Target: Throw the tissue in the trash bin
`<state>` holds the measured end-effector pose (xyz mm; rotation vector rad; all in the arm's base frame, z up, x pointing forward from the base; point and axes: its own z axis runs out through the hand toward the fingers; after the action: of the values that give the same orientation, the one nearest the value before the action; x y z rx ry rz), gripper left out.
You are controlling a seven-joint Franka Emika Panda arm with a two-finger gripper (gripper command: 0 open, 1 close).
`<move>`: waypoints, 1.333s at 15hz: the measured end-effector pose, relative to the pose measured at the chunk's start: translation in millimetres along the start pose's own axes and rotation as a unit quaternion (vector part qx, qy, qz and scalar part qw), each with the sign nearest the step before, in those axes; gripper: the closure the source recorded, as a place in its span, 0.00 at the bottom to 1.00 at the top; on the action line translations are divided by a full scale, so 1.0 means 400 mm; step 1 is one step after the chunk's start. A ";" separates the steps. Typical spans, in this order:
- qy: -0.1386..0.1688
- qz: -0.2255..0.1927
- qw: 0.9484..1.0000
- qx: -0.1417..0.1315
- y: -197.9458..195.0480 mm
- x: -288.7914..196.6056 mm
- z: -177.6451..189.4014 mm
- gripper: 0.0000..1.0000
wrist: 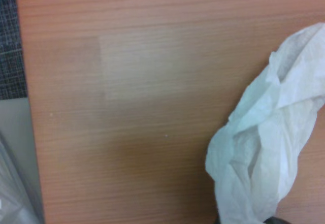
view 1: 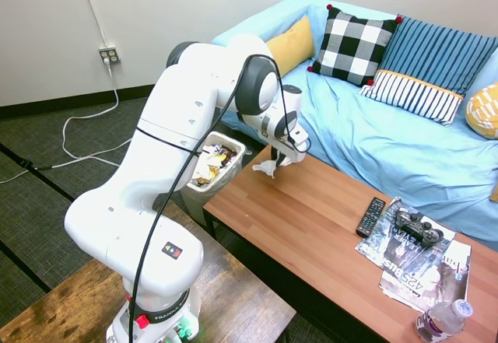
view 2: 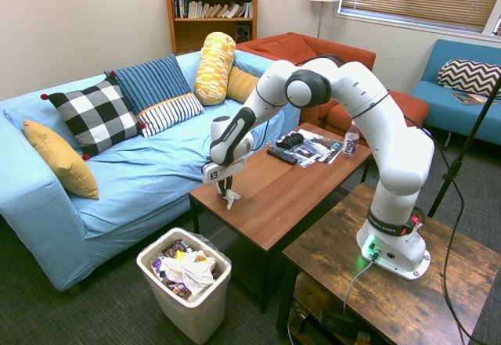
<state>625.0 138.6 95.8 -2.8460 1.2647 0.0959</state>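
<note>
With the crumpled white paper tissue [view 1: 266,167] still down on the brown wooden tabletop [view 1: 327,226], the gripper [view 2: 228,191] has its fingers pinching it — the grasping step. Next move, I judge: lift it and swing past the tabletop edge over the full white plastic trash bin [view 2: 190,307] — then let go.

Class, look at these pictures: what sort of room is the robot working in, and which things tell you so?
Most likely a living room or lounge: a light-blue sofa with patterned cushions, a wooden coffee table carrying a black remote control and magazines, and a wooden bookshelf.
</note>
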 end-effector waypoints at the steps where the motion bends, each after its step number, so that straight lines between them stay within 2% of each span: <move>1: 0.000 0.001 1.000 0.001 0.002 0.005 -0.004 1.00; 3: 0.001 -0.002 1.000 0.009 -0.010 0.001 -0.034 1.00; 5: 0.000 -0.018 1.000 0.017 -0.041 -0.046 -0.102 1.00; 8: 0.014 -0.081 0.997 0.013 -0.129 -0.261 -0.183 1.00; 11: 0.040 -0.140 0.989 -0.008 -0.226 -0.539 -0.167 1.00; 15: 0.048 -0.189 0.980 -0.031 -0.303 -0.733 -0.071 1.00; 16: 0.049 -0.195 0.979 -0.038 -0.311 -0.767 -0.036 0.00; 20: 0.052 -0.197 0.977 -0.059 -0.327 -0.809 0.046 0.00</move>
<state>505.0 466.7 98.9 -3.1776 0.7022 0.0135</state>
